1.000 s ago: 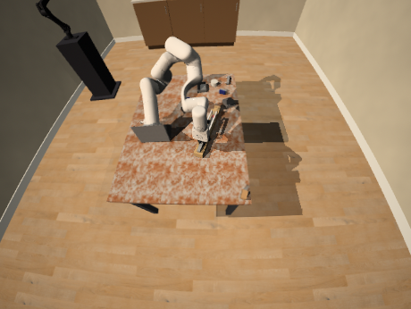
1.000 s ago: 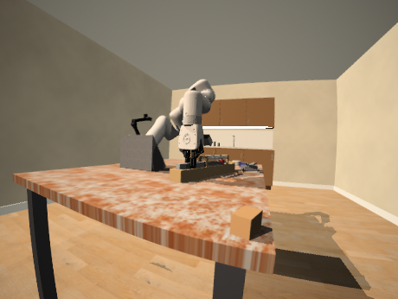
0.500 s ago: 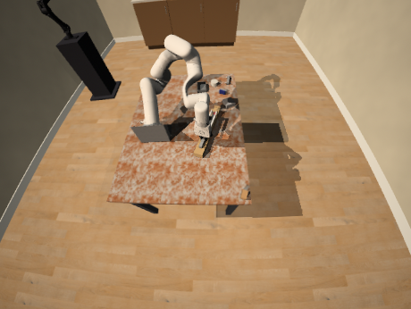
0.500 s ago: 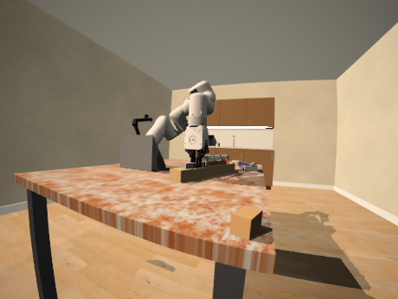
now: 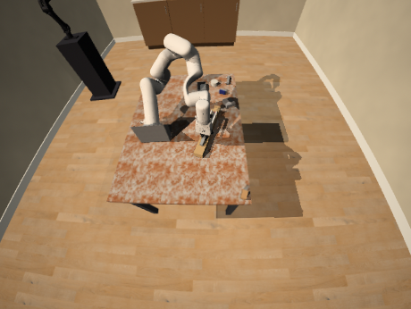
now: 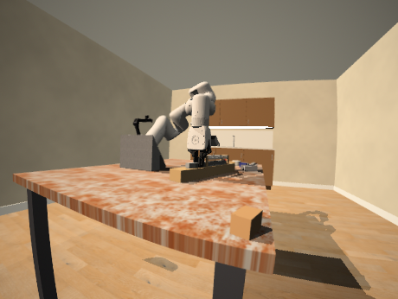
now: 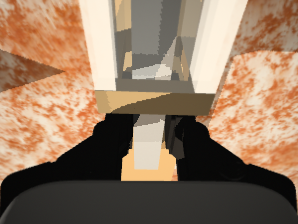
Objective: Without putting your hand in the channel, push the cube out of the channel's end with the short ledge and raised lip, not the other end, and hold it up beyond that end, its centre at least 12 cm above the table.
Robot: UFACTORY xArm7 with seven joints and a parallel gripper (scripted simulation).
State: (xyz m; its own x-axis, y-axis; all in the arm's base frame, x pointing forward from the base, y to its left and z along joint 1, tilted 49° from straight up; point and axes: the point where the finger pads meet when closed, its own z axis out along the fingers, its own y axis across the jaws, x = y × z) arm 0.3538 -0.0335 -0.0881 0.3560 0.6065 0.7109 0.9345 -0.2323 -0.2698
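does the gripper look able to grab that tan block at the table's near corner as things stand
Probably not right now. The gripper is shut on a grey stick over the channel, and the tan block sits far off at the table corner, nothing blocking it.

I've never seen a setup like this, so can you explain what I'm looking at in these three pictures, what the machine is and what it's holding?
It is a white robot arm bolted to a grey block on a mottled orange table. One picture looks down from the ceiling, one looks across the table from the side, and one sits on the arm's wrist, looking past its black claw. On the table lies a long wooden channel, some small items at the far end, and a tan block at the near corner. The claw is shut on a pale grey stick, which points into the channel.
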